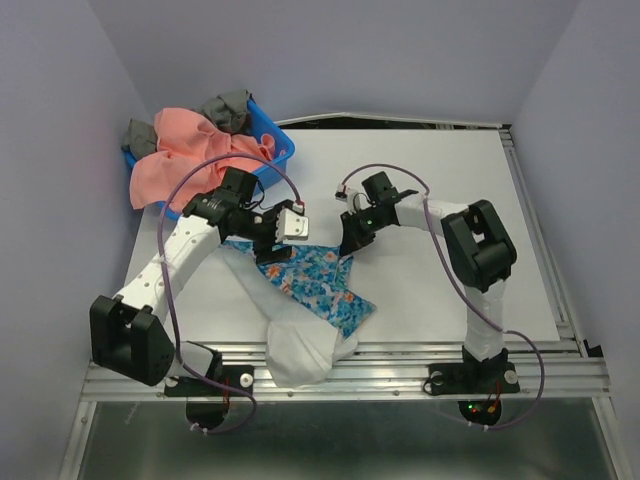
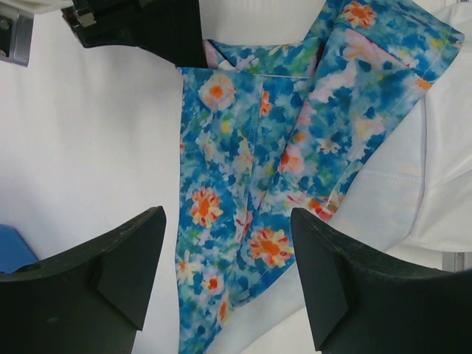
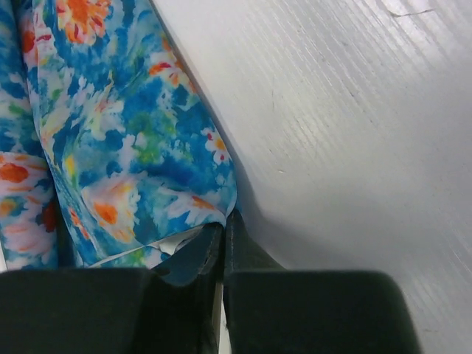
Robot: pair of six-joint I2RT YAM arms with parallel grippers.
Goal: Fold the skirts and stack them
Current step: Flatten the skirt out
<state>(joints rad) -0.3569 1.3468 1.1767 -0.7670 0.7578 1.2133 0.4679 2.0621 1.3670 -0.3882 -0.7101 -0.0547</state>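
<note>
The blue flowered skirt (image 1: 318, 287) lies crumpled at the table's middle, and its white lining (image 1: 298, 352) hangs over the front edge. My left gripper (image 1: 272, 248) hovers open over the skirt's left part; in the left wrist view its gripper (image 2: 228, 258) has the cloth (image 2: 251, 169) lying between the spread fingers (image 2: 103, 280), untouched. My right gripper (image 1: 350, 240) is shut on the skirt's far right corner; in the right wrist view the flowered hem (image 3: 147, 140) meets the closed fingertips (image 3: 225, 228). The salmon-pink skirt (image 1: 180, 160) is heaped over the basket at the back left.
The blue plastic basket (image 1: 275, 150) stands at the back left with grey cloth (image 1: 228, 108) in it. The white table (image 1: 440, 200) stretches to the right. A metal rail (image 1: 400, 350) runs along the front edge. The right gripper's body shows at the top of the left wrist view (image 2: 147, 29).
</note>
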